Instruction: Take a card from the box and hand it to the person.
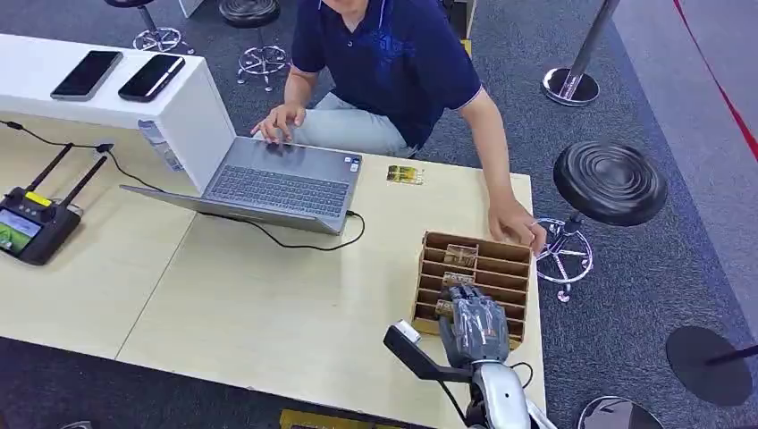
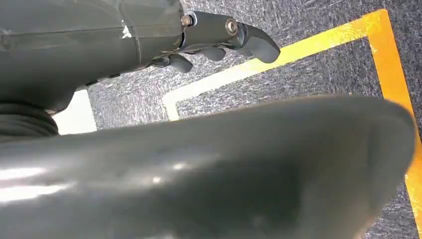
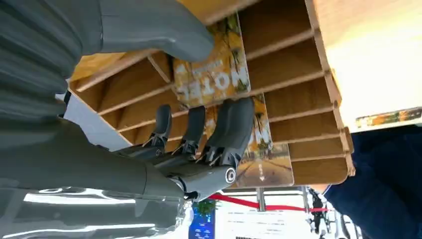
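A wooden slotted box (image 1: 501, 261) stands at the table's near right corner with several yellow-printed cards upright in its slots (image 1: 460, 255). My right hand (image 1: 474, 326) reaches down into the near slots. In the right wrist view its thumb (image 3: 164, 35) lies along one side of a card (image 3: 219, 69) and its fingers (image 3: 231, 127) along the other, touching its edge; whether they press it is unclear. The card stands in its slot. My left hand (image 2: 224, 37) hangs over the carpet, holding nothing, fingers loosely bent.
A person in a dark blue shirt sits across the table, one hand (image 1: 520, 228) on the box's far corner, the other (image 1: 279, 121) at a laptop (image 1: 282, 183). A loose card (image 1: 404, 174) lies beyond the box. A controller (image 1: 31, 223) lies far left; stools (image 1: 610, 179) stand right.
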Controlling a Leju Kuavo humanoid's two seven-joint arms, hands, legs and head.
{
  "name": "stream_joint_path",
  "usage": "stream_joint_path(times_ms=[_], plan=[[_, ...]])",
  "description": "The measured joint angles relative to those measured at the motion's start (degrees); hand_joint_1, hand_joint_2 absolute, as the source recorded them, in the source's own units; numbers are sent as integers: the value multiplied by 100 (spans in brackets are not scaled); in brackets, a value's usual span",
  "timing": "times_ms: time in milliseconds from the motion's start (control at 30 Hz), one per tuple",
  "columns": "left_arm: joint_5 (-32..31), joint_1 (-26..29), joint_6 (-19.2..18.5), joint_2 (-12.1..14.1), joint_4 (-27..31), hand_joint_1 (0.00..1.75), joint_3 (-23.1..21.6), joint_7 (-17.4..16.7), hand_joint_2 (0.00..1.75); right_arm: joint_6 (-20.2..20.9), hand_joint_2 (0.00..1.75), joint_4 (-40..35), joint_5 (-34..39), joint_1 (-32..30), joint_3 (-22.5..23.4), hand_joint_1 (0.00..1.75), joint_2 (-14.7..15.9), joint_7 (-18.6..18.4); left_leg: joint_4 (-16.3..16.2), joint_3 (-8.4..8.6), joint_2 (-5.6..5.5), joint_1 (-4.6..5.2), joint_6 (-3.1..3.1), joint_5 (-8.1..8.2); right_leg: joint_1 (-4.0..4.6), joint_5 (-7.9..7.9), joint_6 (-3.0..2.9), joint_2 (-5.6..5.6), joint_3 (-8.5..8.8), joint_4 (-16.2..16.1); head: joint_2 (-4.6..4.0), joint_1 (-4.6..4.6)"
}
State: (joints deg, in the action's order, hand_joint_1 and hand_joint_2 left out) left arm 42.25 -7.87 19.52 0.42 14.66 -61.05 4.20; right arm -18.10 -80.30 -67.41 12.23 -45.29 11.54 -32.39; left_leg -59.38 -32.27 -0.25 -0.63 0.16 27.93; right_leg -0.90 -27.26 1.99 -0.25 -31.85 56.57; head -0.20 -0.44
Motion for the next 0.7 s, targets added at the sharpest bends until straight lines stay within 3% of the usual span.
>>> stream_joint_path(times_ms=[467,700], plan=[[0,2,0,2,0,0,0,2,0,-96,175,26,-39,5,0,94,0,2,0,1,0,0,0,0,0,0,0,0,0,0,0,0],[0,3,0,0,0,0,0,2,0,-131,175,26,-57,-12,0,84,2,-9,0,0,0,0,0,0,0,0,0,0,0,0,0,0]])
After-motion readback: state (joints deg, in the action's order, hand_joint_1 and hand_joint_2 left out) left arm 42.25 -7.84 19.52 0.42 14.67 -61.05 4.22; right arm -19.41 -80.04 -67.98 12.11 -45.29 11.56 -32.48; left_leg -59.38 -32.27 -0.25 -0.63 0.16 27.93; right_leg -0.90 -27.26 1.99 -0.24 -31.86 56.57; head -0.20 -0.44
